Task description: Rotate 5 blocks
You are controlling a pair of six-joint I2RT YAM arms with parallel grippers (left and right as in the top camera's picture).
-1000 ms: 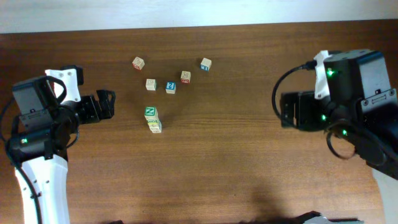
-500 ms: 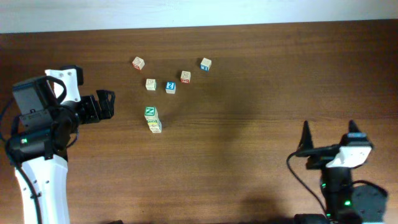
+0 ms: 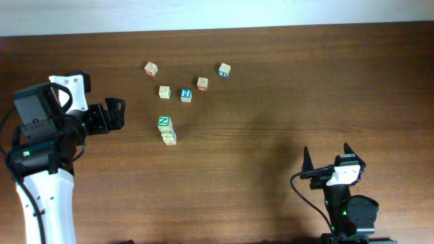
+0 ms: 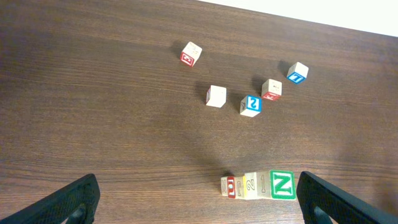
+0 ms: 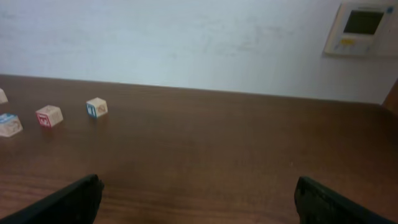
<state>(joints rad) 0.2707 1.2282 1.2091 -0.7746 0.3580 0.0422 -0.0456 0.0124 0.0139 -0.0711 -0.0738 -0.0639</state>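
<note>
Loose blocks lie at the back of the table: a red-faced one (image 3: 150, 68) (image 4: 191, 53), a plain tan one (image 3: 164, 91) (image 4: 216, 96) and another red-marked one (image 3: 202, 83) (image 4: 271, 89) (image 5: 49, 116). A short tower of blocks topped by a green N (image 3: 164, 123) (image 4: 282, 185) stands nearer. My left gripper (image 3: 115, 114) (image 4: 199, 202) is open, left of the tower, holding nothing. At the front right my right gripper (image 3: 326, 154) (image 5: 199, 199) is open and empty, far from every block.
Two blue-faced cubes (image 3: 186, 94) (image 3: 224, 69) sit among the loose blocks. The wooden table (image 3: 271, 102) ends at a white wall (image 5: 186, 37) behind them, with a small wall panel (image 5: 362, 26) at the right.
My right arm has swung from the upper right of the table down to the front right edge. The left arm and the blocks have not moved.
</note>
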